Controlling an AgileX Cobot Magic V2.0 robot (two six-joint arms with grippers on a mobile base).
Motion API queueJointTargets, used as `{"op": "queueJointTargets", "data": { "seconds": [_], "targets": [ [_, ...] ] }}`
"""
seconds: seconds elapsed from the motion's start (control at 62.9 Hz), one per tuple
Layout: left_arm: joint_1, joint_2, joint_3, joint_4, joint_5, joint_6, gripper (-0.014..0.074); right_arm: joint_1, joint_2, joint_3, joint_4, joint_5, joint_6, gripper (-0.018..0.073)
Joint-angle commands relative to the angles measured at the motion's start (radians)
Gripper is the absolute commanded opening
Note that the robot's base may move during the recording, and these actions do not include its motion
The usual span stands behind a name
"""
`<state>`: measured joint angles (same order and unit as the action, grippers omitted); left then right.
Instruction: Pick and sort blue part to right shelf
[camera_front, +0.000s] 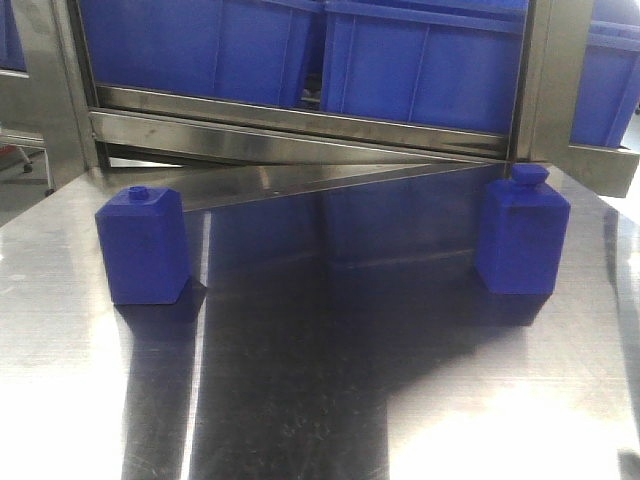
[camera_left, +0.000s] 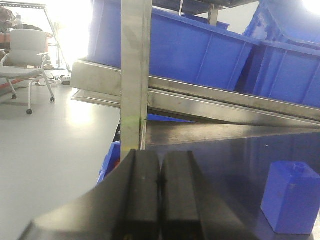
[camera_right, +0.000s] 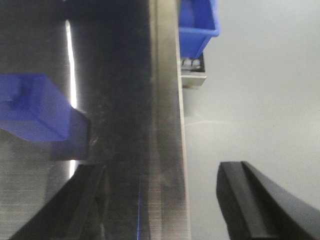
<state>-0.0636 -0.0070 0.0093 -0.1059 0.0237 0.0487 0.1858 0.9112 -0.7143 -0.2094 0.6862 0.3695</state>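
Observation:
The blue part (camera_front: 522, 235), a blue block with a wide flat cap, stands upright on the steel table (camera_front: 320, 400) at the far right. In the right wrist view the blue part (camera_right: 35, 107) sits to the left, ahead of my right gripper (camera_right: 164, 167), which is open and empty over the table's right edge. The right shelf (camera_front: 598, 162), a steel rack with blue bins, stands behind the table. My left gripper (camera_left: 160, 180) is shut with nothing between its fingers, at the table's left side. Neither gripper shows in the front view.
A similar blue block with a narrow round neck (camera_front: 145, 245) stands at the table's left and shows as a blue block (camera_left: 291, 197) in the left wrist view. Large blue bins (camera_front: 420, 60) fill the rack behind. A steel post (camera_left: 135, 75) rises ahead of the left gripper. An office chair (camera_left: 25, 65) stands far left.

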Motion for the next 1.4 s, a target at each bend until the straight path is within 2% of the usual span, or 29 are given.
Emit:
{"op": "queueJointTargets", "data": {
  "seconds": [0.0,0.254,0.413,0.683,1.176,1.383],
  "targets": [
    [-0.005,-0.019,0.022,-0.001,-0.09,-0.01,0.0132,0.039,0.078,-0.112,0.001,0.011,0.035,0.0557],
    [-0.005,-0.019,0.022,-0.001,-0.09,-0.01,0.0132,0.143,0.331,-0.355,0.026,0.271,0.066,0.0557],
    [-0.005,-0.019,0.022,-0.001,-0.09,-0.01,0.0132,0.183,0.494,-0.534,0.086,0.368,0.066,0.0557],
    [-0.005,-0.019,0.022,-0.001,-0.09,-0.01,0.0132,0.201,0.635,-0.665,0.127,0.389,0.067,0.0557],
    [-0.005,-0.019,0.022,-0.001,-0.09,-0.01,0.0132,0.217,0.708,-0.669,0.129,0.364,0.08,0.0557],
    [-0.005,-0.019,0.022,-0.001,-0.09,-0.01,0.0132,0.221,0.708,-0.671,0.129,0.365,0.102,0.0606]
  ]
}}
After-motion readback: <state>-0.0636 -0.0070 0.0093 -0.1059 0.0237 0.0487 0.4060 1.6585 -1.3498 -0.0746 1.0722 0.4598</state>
